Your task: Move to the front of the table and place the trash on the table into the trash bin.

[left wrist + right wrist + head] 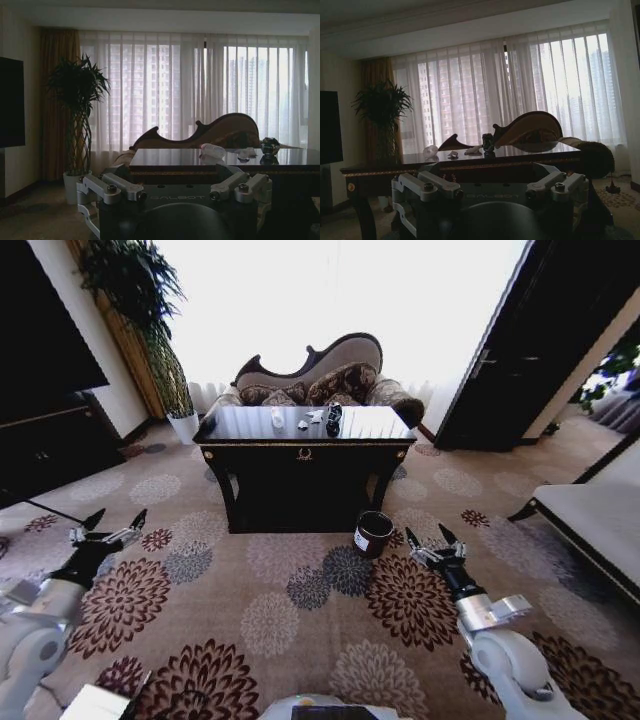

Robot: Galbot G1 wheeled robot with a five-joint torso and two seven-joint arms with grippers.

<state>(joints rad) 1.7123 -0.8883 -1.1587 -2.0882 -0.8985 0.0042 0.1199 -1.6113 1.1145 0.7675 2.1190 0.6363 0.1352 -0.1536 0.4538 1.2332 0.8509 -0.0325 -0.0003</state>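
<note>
Black table (304, 452) — bottle (277, 418), can (334, 419), paper scraps (314, 417) on top.

The word "GALBOT" is being shown in faint raised letters on the dark body of the left gripper (175, 197), and again on the right gripper (490, 196). A white label is being carried by the trash bin (373, 534), its print too small to read.

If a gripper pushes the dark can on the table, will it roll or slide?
The dark can looks crumpled, so it probably would not roll cleanly. The table top is glossy, so the can may slide easily. It seems small and likely light, though detail is limited.
</note>
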